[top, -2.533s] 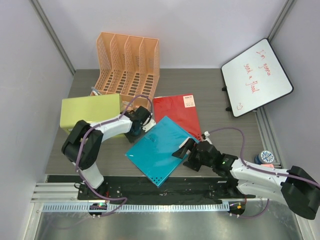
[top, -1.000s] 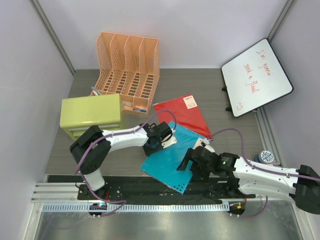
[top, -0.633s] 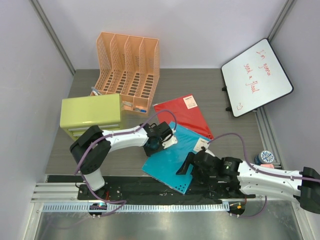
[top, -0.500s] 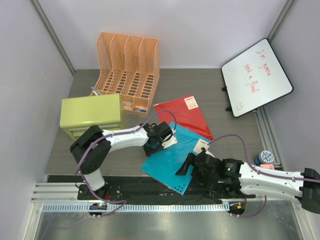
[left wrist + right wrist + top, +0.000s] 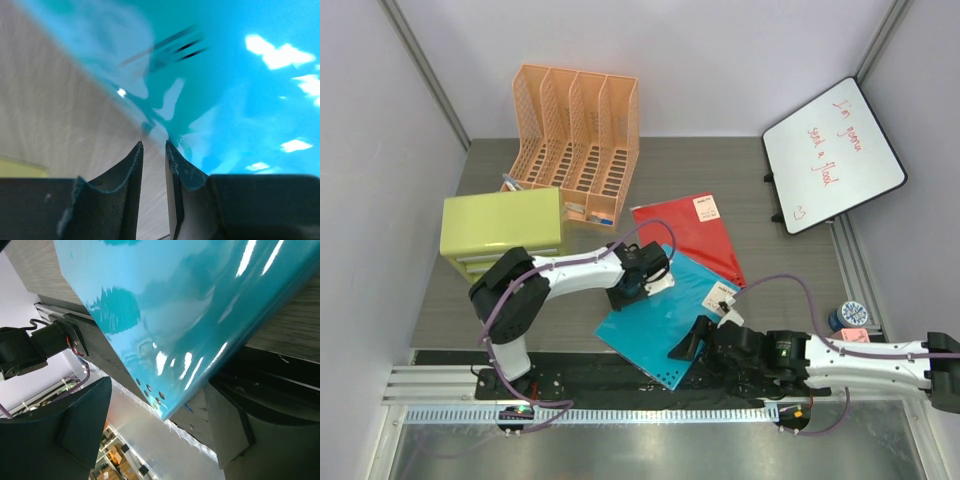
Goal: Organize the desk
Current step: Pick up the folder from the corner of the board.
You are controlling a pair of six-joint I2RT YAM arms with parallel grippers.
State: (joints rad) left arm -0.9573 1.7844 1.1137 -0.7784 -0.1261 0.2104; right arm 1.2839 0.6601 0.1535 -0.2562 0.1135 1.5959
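Left arm [image 5: 570, 275] and right arm [image 5: 865, 358] alike: white tubular links between bulky matte-black joint housings; a thin purple cable [image 5: 775, 279] loops loosely along each; the jaws are dark, flat-sided wedges, the left pair with finely ridged inner edges.

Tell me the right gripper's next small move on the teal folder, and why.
Probably close the right gripper on the teal folder's near edge. Its open fingers straddle that edge where the folder overhangs the front of the desk. The left gripper only rests at the folder's far left edge, so this grip looks ready for lifting it.
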